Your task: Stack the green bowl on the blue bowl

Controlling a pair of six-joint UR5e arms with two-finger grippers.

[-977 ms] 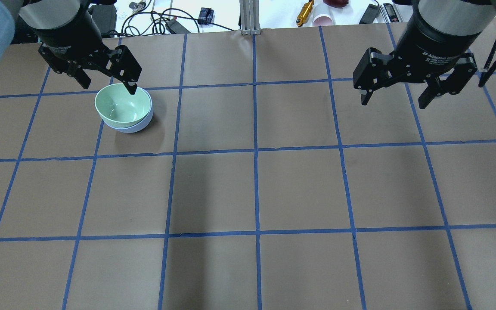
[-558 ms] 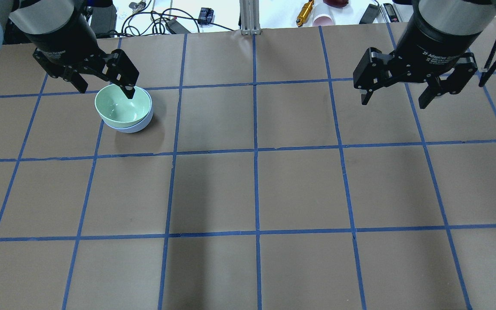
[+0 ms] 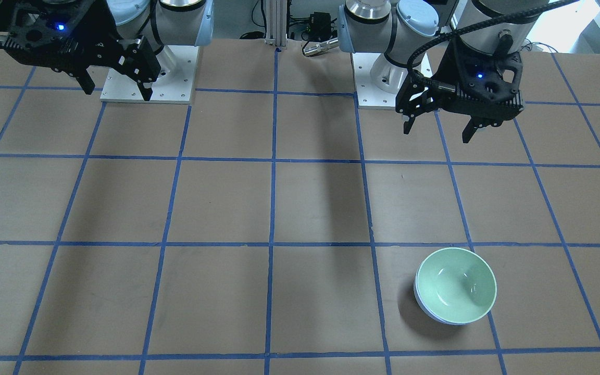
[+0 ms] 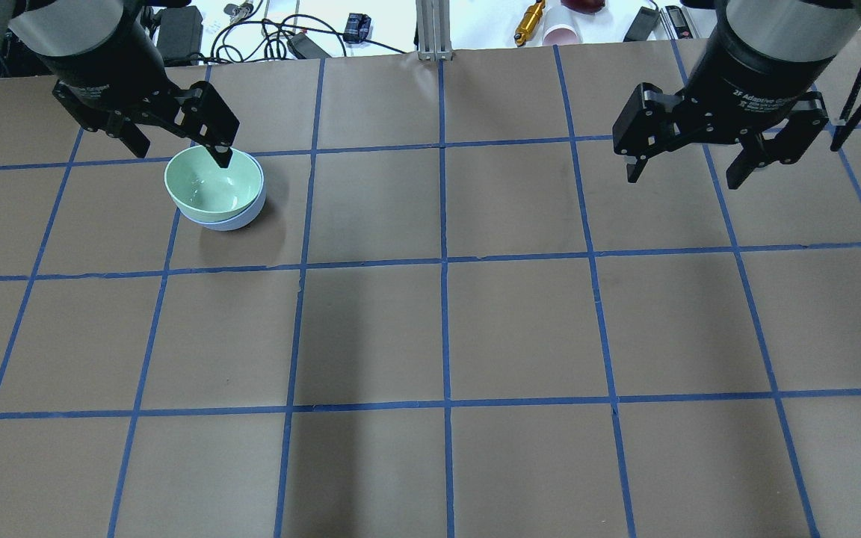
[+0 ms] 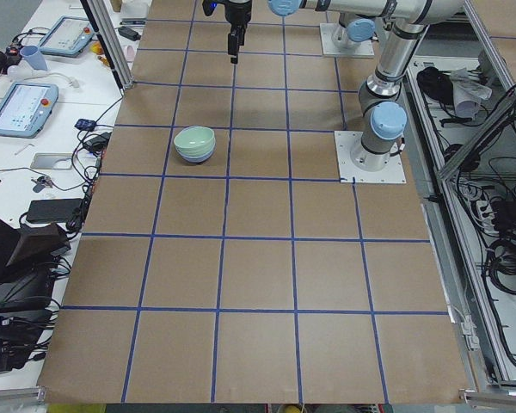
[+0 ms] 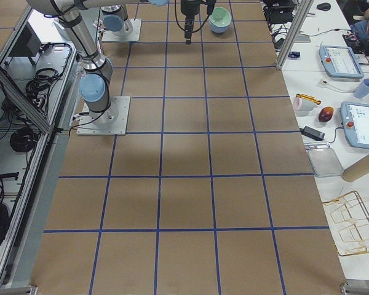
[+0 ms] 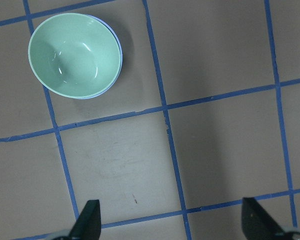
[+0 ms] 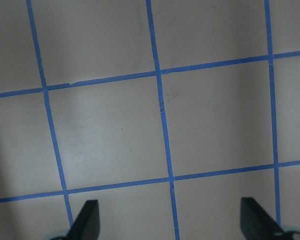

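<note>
Glossy mint-green round bowl sits nested in glossy pale-blue round bowl, on brown paper table.
Left gripper hangs high, robot-side of bowls, fingers apart.
Right gripper well apart, fingers apart.
We judge stack done, seemingly level.
We advise withdrawing high, no low pass over rim.
</note>
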